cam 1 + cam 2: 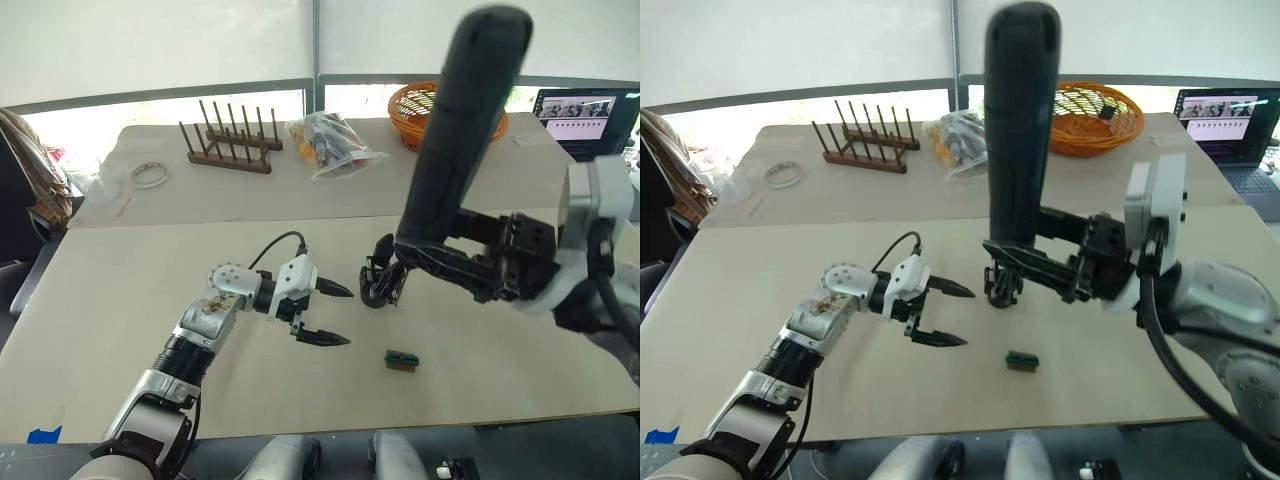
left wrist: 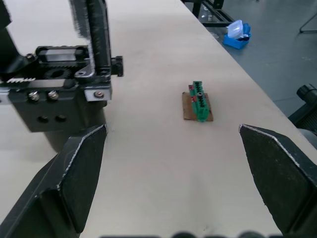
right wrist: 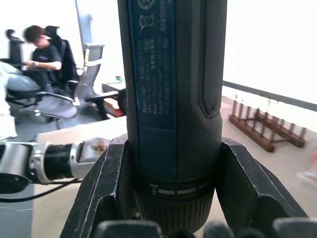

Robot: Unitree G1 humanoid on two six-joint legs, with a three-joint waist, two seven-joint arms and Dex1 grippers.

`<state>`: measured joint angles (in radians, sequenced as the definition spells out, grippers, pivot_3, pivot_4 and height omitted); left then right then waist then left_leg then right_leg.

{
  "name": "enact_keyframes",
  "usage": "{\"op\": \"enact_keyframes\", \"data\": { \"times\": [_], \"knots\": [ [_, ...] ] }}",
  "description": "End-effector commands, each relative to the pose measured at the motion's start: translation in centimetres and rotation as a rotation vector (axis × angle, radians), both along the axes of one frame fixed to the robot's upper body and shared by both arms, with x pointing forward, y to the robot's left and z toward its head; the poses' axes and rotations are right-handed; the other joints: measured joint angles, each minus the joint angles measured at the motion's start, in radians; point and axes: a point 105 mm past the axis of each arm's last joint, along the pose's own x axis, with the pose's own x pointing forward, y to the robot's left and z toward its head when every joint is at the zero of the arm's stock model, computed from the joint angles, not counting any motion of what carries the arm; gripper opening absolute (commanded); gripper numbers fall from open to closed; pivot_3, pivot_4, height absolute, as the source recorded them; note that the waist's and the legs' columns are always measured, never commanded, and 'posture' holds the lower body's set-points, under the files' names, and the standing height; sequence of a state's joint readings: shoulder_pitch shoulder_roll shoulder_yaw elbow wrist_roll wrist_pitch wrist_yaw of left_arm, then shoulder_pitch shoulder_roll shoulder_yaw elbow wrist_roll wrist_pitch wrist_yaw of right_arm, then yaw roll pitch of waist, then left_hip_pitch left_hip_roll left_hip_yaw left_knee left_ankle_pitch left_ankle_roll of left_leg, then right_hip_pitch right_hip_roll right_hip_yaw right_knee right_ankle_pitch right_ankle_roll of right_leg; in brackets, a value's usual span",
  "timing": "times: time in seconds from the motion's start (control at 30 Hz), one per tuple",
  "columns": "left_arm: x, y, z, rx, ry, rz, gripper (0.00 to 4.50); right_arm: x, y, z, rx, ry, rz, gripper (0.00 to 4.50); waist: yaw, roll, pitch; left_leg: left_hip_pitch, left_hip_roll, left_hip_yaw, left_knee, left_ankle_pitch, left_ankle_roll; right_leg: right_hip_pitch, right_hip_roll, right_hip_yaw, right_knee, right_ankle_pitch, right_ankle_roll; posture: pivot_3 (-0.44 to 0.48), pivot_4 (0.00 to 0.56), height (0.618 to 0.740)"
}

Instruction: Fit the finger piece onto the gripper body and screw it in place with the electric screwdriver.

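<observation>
Two risks I see from this position, and the bigger one concerns the electric screwdriver (image 1: 1020, 130). My right gripper (image 3: 171, 198) is clamped around its lower barrel, and the tool stands almost upright over the gripper body (image 1: 1001, 284). It is long and top-heavy, so I judge that a small tilt of my wrist could swing the bit off the screw, or push the gripper body sideways on the table (image 1: 150, 300), because nothing holds that body down. I cannot see the bit or the screw; the tool and my fingers hide them.

The second risk is my left gripper (image 1: 325, 314). It hovers just beside the gripper body with its fingers spread apart and nothing between them. If it closes or advances carelessly, it may knock the body or the small green connector (image 2: 199, 100) that lies near it.

The screwdriver is a thick black cylinder with a dark blue label and fine print along the side. The gripper body is a small black assembly with screws and a toothed rail, standing on the table. Whether the finger piece is already fitted, I cannot tell.
</observation>
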<state>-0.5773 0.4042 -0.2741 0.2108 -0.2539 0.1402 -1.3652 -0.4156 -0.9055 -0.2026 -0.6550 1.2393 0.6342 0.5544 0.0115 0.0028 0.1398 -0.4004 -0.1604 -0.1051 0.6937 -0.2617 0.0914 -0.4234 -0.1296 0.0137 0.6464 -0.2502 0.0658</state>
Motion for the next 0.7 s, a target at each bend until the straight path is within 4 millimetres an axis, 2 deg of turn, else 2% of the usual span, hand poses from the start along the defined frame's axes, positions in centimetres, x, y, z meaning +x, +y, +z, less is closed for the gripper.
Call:
{"op": "enact_keyframes", "data": {
  "times": [0.03, 0.3, 0.7],
  "knots": [
    [0.6, 0.3, 1.1, -0.020, -0.041, 0.036, 4.50, 0.4, 0.6, 1.5, 0.021, -0.035, 0.061, 1.91, 0.002, -0.001, 0.001, 0.000, 0.000, 0.000, 0.000, 0.000, 0.000, 0.000, 0.000, 0.000, 0.000, 0.000, 0.000, 0.000, 0.150, 0.740],
    [2.1, 0.7, 1.5, -0.023, -0.070, 0.105, 4.50, 3.2, 2.0, 2.3, -0.010, -0.075, 0.106, 1.91, 0.001, -0.004, 0.002, -0.002, -0.001, 0.000, 0.002, 0.000, 0.000, -0.001, 0.000, -0.001, 0.001, 0.000, 0.000, 0.000, 0.150, 0.740],
    [3.9, -0.1, 1.0, -0.026, -0.087, 0.140, 4.50, 5.5, 1.5, 1.4, -0.080, -0.066, 0.098, 1.91, -0.004, -0.004, 0.003, -0.005, -0.001, 0.000, 0.003, 0.000, 0.000, -0.004, 0.000, -0.002, 0.002, 0.000, 0.000, 0.000, 0.150, 0.740]
  ]
}}
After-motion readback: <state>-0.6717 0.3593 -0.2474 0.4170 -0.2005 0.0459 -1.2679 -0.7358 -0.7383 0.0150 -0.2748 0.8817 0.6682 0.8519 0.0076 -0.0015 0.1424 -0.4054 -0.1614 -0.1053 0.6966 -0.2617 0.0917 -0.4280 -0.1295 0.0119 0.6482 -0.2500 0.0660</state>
